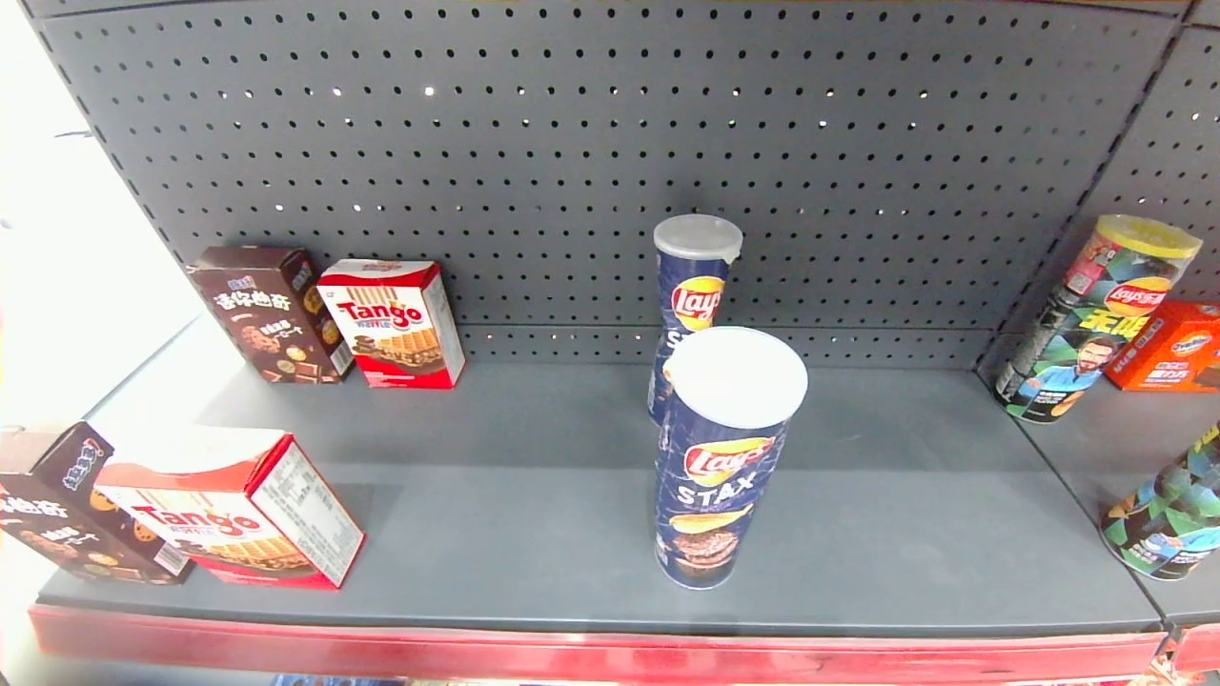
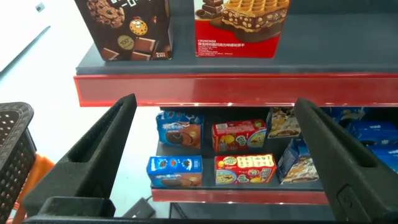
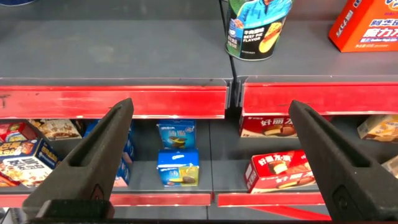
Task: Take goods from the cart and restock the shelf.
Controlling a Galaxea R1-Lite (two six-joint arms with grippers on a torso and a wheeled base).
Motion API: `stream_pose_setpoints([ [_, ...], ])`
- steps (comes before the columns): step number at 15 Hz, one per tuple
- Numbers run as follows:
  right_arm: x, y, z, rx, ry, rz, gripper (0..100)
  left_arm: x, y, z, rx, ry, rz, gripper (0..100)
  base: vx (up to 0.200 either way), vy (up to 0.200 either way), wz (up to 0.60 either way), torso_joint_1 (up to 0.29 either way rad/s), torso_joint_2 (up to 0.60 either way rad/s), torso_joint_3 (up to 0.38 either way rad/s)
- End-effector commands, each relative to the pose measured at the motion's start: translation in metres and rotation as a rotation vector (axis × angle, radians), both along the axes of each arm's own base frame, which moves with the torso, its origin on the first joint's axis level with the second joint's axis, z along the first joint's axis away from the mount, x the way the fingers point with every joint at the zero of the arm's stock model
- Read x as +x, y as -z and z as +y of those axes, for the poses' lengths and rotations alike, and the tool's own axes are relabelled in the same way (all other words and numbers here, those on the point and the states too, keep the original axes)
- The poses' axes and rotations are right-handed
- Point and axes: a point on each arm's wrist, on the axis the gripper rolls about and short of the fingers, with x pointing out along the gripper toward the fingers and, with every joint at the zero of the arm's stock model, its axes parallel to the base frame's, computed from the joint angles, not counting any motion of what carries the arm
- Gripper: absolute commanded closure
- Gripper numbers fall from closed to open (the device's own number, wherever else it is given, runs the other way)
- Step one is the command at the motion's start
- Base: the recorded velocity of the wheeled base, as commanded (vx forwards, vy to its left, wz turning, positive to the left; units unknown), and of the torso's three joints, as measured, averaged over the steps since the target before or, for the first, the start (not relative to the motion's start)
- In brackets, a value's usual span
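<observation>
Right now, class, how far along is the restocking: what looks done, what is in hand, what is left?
Done: a front chip can and a back chip can stand upright mid-shelf. In hand: nothing; the left jaws and right jaws stand open, empty. Left: the bare shelf beside the cans likely needs more goods.

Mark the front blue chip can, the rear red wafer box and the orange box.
front blue chip can [image 1: 720,476], head view, middle of its label.
rear red wafer box [image 1: 389,329], head view, its front face.
orange box [image 1: 1174,348], head view, its front face.
</observation>
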Motion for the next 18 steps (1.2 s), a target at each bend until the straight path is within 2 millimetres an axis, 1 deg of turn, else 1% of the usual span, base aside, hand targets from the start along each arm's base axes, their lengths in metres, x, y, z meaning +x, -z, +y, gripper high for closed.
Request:
stream_pose_setpoints([
  [1, 0.0001, 0.0000, 0.0000, 0.000, 0.000, 0.002, 0, 0.0001, -0.0001, 0.0000, -0.001, -0.003, 0.001, 0, 0.000, 0.000, 0.00, 0.000, 0.00, 0.000],
  [5, 0.0001, 0.0000, 0.0000, 0.000, 0.000, 0.002, 0, 0.0001, -0.0001, 0.0002, 0.005, -0.009, 0.001, 0, 0.000, 0.000, 0.00, 0.000, 0.00, 0.000],
  [7, 0.0001, 0.0000, 0.0000, 0.000, 0.000, 0.002, 0, 0.0001, -0.0001, 0.0002, 0.007, -0.010, 0.001, 0, 0.000, -0.200, 0.00, 0.000, 0.00, 0.000],
  [14, 0.0001, -0.0001, 0.0000, 0.000, 0.000, 0.000, 0, 0.0001, -0.0001, 0.0002, 0.001, -0.007, 0.001, 0, 0.000, 0.000, 0.00, 0.000, 0.00, 0.000],
  [16, 0.0001, 0.0000, 0.0000, 0.000, 0.000, 0.002, 0, 0.0001, -0.0001, 0.0002, -0.004, -0.009, 0.001, 0, -0.200, 0.000, 0.00, 0.005, 0.00, 0.007],
  [18, 0.0001, -0.0001, 0.0000, 0.000, 0.000, 0.000, 0, 0.0001, -0.0001, 0.0002, -0.002, -0.009, 0.001, 0, 0.000, 0.000, 0.00, 0.000, 0.00, 0.000],
])
